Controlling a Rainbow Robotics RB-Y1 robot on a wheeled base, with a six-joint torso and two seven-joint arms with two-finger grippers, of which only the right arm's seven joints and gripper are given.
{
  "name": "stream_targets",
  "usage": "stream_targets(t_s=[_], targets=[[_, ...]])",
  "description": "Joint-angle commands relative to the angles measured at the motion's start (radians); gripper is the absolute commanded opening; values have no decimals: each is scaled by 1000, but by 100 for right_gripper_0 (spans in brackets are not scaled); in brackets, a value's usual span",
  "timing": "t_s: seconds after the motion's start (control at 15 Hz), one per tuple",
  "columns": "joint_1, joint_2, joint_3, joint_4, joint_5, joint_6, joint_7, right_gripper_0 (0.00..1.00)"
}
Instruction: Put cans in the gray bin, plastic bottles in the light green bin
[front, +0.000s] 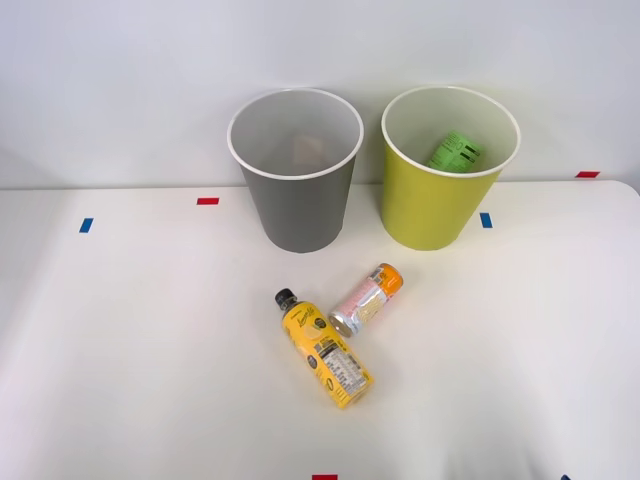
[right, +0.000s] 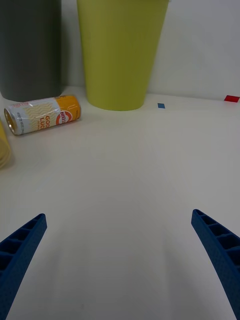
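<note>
Blue ribbed fingers (right: 22, 245) of the right gripper (right: 120, 250) stand spread wide apart with nothing between them, low over the bare white table (right: 125, 190). Ahead of them, the can (right: 42, 115) lies on its side, pale body and orange end (its silver end points toward the yellow bottle (right: 4, 147), whose edge just shows at the wrist view's margin). Beyond the can stand the light green bin (right: 120, 50) and the gray bin (right: 30, 47), upright and close together.

From the front view, the can (front: 366, 299) lies near the yellow bottle (front: 325, 349), which also lies flat with its black cap toward the bins. The gray bin (front: 298, 190) stands to the left of the light green bin (front: 432, 200), and the green bottle (front: 455, 152) rests inside the latter. Small red and blue tape marks (front: 207, 201) dot the table (front: 120, 350).
</note>
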Motion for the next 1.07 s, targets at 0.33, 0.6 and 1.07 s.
stream_targets(t_s=[0.33, 0.6, 1.07], targets=[[0, 0, 0, 0, 0, 0, 0, 100], [0, 0, 0, 0, 0, 0, 0, 100], [0, 0, 0, 0, 0, 0, 0, 100]])
